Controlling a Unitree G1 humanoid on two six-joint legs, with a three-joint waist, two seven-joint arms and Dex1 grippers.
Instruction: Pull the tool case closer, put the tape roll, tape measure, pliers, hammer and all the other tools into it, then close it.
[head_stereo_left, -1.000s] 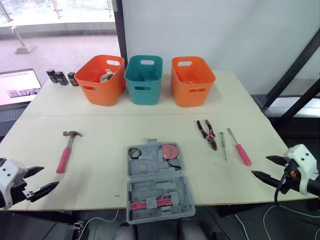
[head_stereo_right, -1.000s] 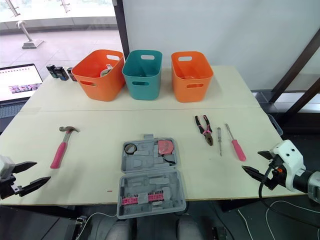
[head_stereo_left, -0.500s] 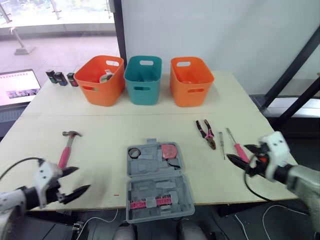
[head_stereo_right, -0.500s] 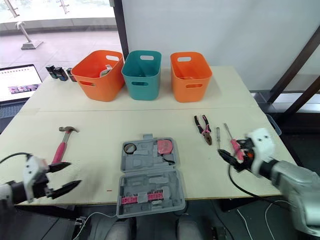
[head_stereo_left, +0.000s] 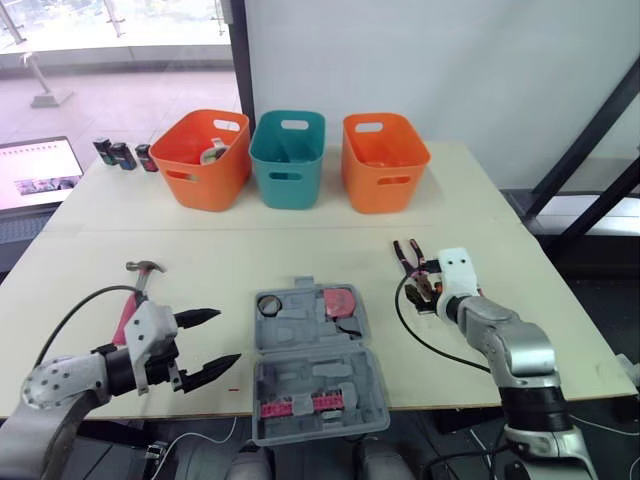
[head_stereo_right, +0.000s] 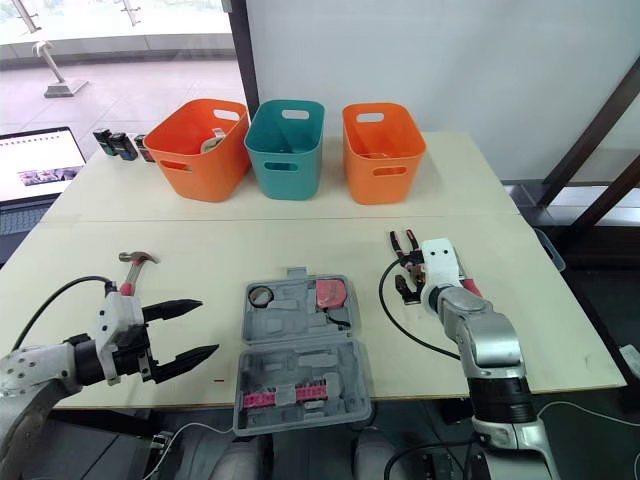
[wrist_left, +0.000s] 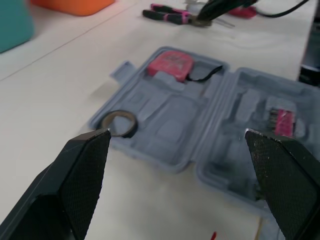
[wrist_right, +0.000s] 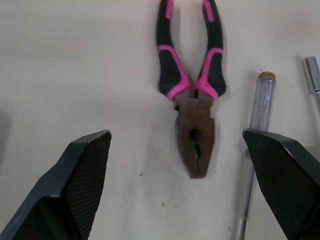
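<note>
The grey tool case (head_stereo_left: 318, 372) is seen lying open at the near edge of the table (head_stereo_left: 300, 245), both halves flat, a position judged close enough for loading. A pink bit holder (head_stereo_left: 300, 405) is clipped into its near half. The tape roll (head_stereo_left: 269, 305) and the pink tape measure (head_stereo_left: 340, 301) are already seated in moulded recesses of the far half. At nine o'clock from the case, the left gripper (head_stereo_left: 228, 336) is held low over the table with its fingers spread wide and nothing between them. It is aimed at the case, apparently to steady it or to be ready for the hammer (head_stereo_left: 141, 273), which lies at ten o'clock. At two o'clock, the right gripper (wrist_right: 176, 133) is poised with its fingers parted and empty on either side of the pliers (wrist_right: 194, 120), a stance judged to be a set-up for grasping them next. A clear-handled screwdriver (wrist_right: 261, 102) is left just beside the pliers. At twelve o'clock, an orange bin (head_stereo_left: 203, 158), a teal bin (head_stereo_left: 287, 158) and a second orange bin (head_stereo_left: 384, 160) are lined up along the far side. A laptop (head_stereo_left: 38, 175) is open at ten o'clock beyond the table, and its screen text is too small to be read. No brand or label can be made out on the case or the tools.
</note>
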